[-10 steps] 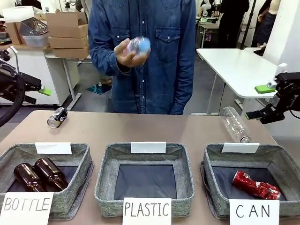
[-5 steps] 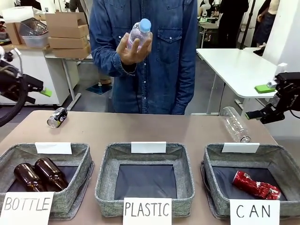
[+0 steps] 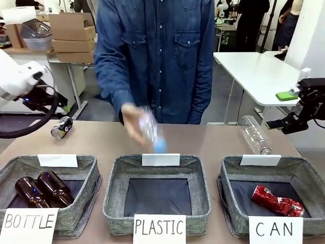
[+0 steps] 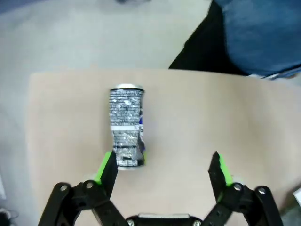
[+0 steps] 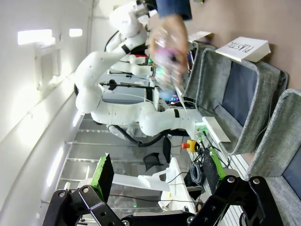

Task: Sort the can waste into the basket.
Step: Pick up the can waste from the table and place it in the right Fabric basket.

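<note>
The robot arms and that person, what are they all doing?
It's trash sorting. The left gripper hovers open over the black-and-silver can lying on the table. The red can already lies in the CAN basket. The person's hand holds a clear bottle by the far edge of the PLASTIC basket. The right gripper hangs open, off to the side.

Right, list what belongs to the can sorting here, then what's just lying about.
For the job: black-and-silver can, lying on the table; red dented can, already in the CAN basket.

Lying about: two brown bottles in the BOTTLE basket; PLASTIC basket; clear bottle lying on the table; blue-capped bottle in the person's hand.
</note>
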You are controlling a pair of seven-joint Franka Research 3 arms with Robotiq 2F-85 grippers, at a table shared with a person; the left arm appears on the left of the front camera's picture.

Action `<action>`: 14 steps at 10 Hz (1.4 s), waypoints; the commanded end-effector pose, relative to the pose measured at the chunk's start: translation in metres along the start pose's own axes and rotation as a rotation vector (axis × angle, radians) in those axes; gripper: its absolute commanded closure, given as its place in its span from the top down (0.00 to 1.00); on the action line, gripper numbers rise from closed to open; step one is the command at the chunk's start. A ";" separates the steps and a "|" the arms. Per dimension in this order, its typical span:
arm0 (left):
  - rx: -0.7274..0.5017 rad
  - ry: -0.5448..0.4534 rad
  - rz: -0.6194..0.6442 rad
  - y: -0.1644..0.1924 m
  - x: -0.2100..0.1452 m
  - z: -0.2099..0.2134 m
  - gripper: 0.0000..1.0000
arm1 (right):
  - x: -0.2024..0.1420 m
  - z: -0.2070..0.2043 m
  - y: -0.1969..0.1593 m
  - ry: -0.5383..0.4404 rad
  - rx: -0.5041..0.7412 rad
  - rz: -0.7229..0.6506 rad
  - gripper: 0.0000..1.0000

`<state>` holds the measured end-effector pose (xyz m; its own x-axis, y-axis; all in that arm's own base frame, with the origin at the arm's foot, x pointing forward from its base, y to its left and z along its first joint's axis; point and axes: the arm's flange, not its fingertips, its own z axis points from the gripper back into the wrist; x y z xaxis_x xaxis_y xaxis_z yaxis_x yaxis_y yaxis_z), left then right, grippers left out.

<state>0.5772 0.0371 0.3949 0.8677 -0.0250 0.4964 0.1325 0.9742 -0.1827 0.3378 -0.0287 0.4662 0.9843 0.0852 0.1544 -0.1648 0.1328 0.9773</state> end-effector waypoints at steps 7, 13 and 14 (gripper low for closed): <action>0.095 0.252 0.043 0.039 0.052 -0.101 1.00 | 0.000 0.002 0.001 0.011 0.001 0.015 1.00; 0.069 0.356 0.048 0.044 0.050 -0.109 0.17 | 0.000 0.002 0.001 0.011 0.001 0.015 1.00; 0.075 0.356 0.045 0.045 0.049 -0.109 0.00 | 0.000 0.002 0.001 0.011 0.001 0.015 1.00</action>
<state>0.6755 0.0547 0.3156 0.9825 -0.0463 0.1804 0.0733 0.9866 -0.1457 0.3377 -0.0288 0.4663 0.9844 0.0853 0.1542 -0.1646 0.1326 0.9774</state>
